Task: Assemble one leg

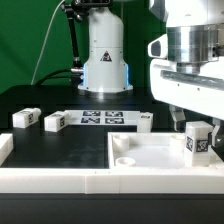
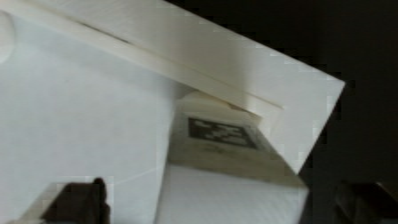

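A leg (image 1: 198, 140), a small white block with a black-and-white tag, stands upright on the right corner of the large white panel (image 1: 150, 152). My gripper (image 1: 197, 124) hangs right above it, with one finger on each side of the leg's top. In the wrist view the leg (image 2: 228, 140) lies between my fingers over the panel (image 2: 89, 110). The gripper (image 2: 222, 205) is open: one dark finger (image 2: 75, 202) stands clear of the leg and the other is at its opposite edge. Three more legs lie on the black table (image 1: 26, 118) (image 1: 55, 121) (image 1: 145, 120).
The marker board (image 1: 100, 118) lies flat behind the panel, in front of the arm's base (image 1: 104, 62). A white raised frame (image 1: 60, 180) runs along the front edge and up the exterior view's left.
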`<state>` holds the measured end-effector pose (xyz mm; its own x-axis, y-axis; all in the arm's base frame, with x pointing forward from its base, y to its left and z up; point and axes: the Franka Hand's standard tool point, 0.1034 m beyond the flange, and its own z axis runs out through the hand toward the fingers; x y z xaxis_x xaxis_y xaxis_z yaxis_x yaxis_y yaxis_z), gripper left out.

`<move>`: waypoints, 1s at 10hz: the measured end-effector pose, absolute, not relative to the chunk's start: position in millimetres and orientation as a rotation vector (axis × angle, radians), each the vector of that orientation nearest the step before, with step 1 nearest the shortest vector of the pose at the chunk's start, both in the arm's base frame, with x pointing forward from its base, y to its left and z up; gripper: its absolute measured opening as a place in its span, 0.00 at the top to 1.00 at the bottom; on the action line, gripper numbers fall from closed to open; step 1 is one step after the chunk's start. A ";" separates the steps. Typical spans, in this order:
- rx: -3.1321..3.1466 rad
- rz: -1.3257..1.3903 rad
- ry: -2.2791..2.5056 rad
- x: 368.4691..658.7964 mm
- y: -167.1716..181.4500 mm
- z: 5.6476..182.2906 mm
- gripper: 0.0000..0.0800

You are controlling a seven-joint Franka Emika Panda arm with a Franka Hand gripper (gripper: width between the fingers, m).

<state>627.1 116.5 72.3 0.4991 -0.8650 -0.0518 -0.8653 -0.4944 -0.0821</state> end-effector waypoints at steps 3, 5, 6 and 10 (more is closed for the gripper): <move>-2.832 -0.020 1.130 627.6 117.2 72.6 0.19; -2.948 -0.039 0.821 627.7 116.8 72.6 0.19; -2.978 -0.047 0.723 627.8 117.1 72.7 0.19; -3.067 -0.065 0.348 627.6 115.2 72.3 0.19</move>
